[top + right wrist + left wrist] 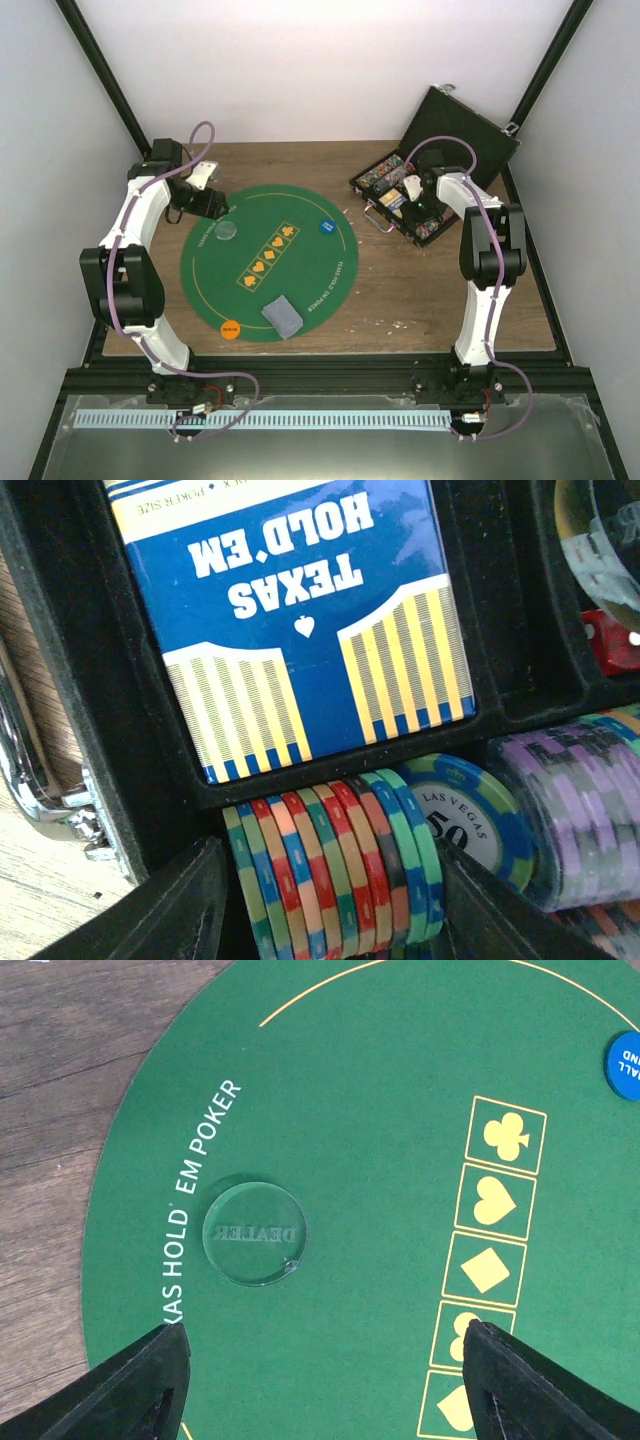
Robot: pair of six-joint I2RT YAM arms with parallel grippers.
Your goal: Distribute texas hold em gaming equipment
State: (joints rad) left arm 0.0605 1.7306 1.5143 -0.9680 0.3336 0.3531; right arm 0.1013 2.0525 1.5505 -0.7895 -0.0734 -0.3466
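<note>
green mat (262, 205) shows yellow suit marks, with blue disc (327, 228) and orange disc (230, 327); multicoloured striped chips (330, 870) in black case.

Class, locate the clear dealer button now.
In the top view the dealer button lies on the green mat, left side, between the left gripper and the suit boxes.

One mat (290, 200), one black case (462, 125) on the poker table.
On the mat: one clear dealer button (253, 1232), one blue disc (327, 228), one orange disc (230, 327), one pile of cards (281, 316). In the case: one blue card box (290, 620), with chips (330, 870) packed too tightly to count.
</note>
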